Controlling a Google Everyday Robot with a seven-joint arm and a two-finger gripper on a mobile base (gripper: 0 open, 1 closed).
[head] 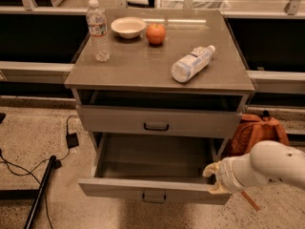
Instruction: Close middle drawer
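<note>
The middle drawer (155,189) is a wide grey drawer with a low front and a small dark centre handle. It is pulled far out of the cabinet, and its long shallow box looks empty. My gripper (214,179), cream-coloured on a white arm, is at the right end of the drawer's front panel, touching or very nearly touching it. Above it, a similar low-fronted grey drawer (157,122) stands slightly out. The taller-fronted drawer is out of view.
On the cabinet top (138,66) stand an upright water bottle (98,30), a white bowl (128,27) and an orange (156,33), with a bottle lying on its side (191,63). An orange backpack (255,132) sits on the floor to the right. Cables and a black pole (40,192) lie to the left.
</note>
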